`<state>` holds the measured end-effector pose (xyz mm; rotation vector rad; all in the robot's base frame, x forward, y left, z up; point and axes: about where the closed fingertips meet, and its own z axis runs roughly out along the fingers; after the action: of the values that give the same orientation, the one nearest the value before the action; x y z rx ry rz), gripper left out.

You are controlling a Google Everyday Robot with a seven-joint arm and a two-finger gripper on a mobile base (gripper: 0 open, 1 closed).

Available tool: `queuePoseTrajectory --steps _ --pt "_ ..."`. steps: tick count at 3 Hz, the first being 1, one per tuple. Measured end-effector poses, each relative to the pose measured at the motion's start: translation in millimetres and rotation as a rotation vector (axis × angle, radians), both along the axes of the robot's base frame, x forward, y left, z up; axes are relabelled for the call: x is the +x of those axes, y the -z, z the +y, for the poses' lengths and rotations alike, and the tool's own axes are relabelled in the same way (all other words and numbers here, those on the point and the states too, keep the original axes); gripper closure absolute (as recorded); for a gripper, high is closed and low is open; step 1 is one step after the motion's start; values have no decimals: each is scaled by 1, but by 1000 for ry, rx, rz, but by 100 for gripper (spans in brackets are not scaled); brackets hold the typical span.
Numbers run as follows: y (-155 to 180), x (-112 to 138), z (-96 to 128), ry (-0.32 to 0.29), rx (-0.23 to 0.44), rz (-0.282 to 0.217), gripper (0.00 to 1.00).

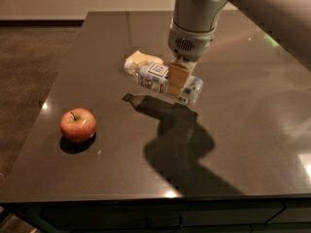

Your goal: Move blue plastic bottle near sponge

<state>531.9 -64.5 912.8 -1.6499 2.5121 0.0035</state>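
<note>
The blue plastic bottle [158, 79] is a clear, pale-bluish bottle with a white cap and white label. It hangs on its side above the dark table [243, 130], its shadow on the surface below. My gripper [177, 79] comes down from the grey wrist and is shut on the bottle's middle, one yellowish pad showing in front. The pale yellow sponge [143, 58] lies on the table just behind the bottle's cap end, partly hidden by it.
A red apple [77, 124] sits at the table's front left. The table's left edge drops to a carpeted floor [29, 67]. The arm's large shadow falls on the table in front of the bottle.
</note>
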Motion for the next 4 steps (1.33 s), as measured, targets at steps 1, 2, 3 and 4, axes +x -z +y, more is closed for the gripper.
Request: queuePoseTrajectory --steps 1,2,3,4 --pt "3 34 1 -85 25 -4 100" --pt "11 54 -1 -161 41 -5 100" --pt "19 60 0 -235 38 -8 100" --pt "28 61 2 -294 8 -5 82"
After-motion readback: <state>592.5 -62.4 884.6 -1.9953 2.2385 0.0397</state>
